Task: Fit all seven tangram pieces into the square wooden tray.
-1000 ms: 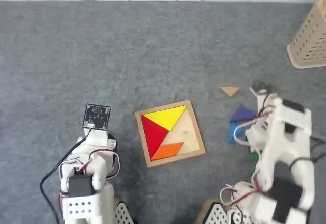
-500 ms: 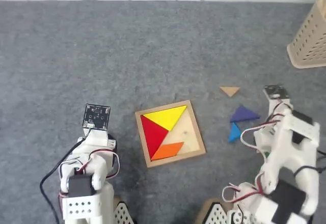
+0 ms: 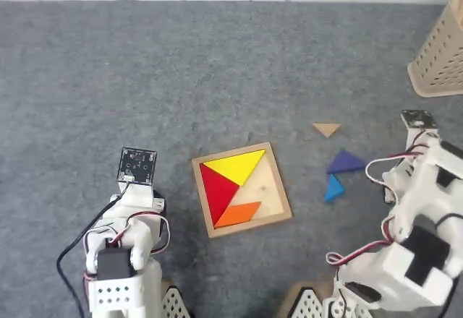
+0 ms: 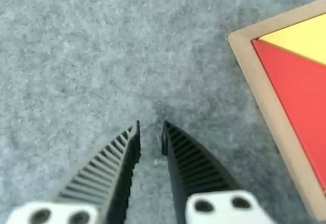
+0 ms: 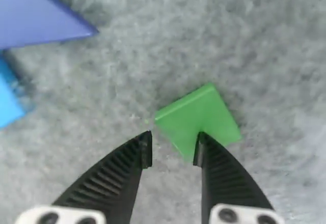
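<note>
The left gripper (image 4: 150, 127) is held over the grey carpet (image 3: 145, 65), fingers only narrowly parted, beside a corner of the square wooden tray (image 4: 266, 96). The right gripper (image 5: 173, 140), parted slightly wider, is poised at the green square (image 5: 198, 119) (its edge is seen between the tips). A red triangle (image 3: 215, 188), yellow triangle (image 3: 235, 165) and orange piece (image 3: 239, 214) are seated in the tray. Farther off, a light blue triangle (image 3: 333, 188), purple triangle (image 3: 346, 162) and tan triangle (image 3: 326, 129) are scattered on the carpet.

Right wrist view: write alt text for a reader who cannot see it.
The right arm's open tool straddles one edge of a green square piece on grey carpet. A dark blue triangle and a light blue piece lie farther off.
</note>
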